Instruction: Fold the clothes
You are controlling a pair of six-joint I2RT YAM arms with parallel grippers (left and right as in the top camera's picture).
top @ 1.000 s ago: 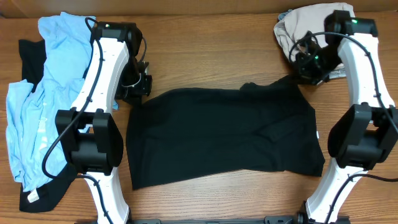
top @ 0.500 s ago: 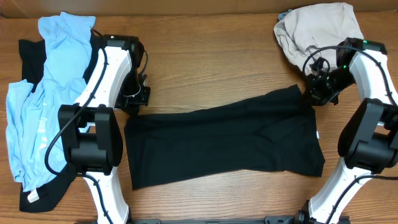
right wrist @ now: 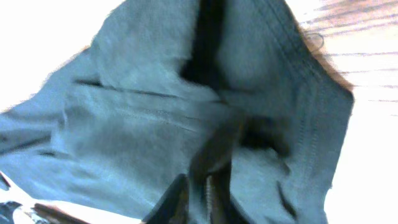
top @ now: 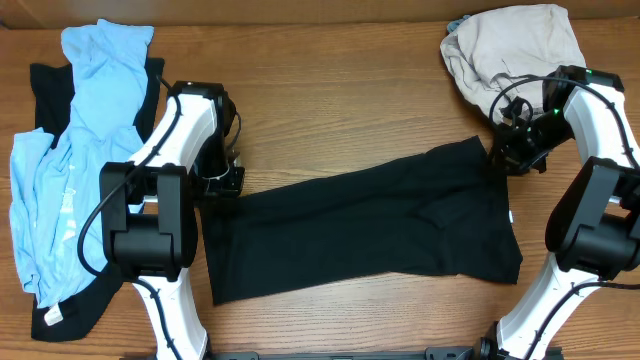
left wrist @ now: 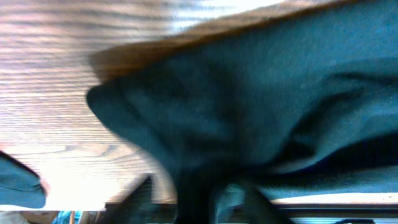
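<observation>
A black garment lies across the middle of the table, its far edge laid out flat. My left gripper is low at its upper left corner. In the left wrist view the black garment fills much of the frame, and the left gripper has its fingers apart with a strand of the cloth hanging between them. My right gripper sits at the upper right corner. In the right wrist view the right gripper is opening to let go of the black garment.
A heap of light blue clothes over a black piece covers the table's left side. A beige garment is bunched at the far right corner, just behind my right arm. Bare wood shows beyond the black garment.
Both grippers came toward me, laying the garment's far edge down on the table. The left jaws, shut before, now stand apart.
</observation>
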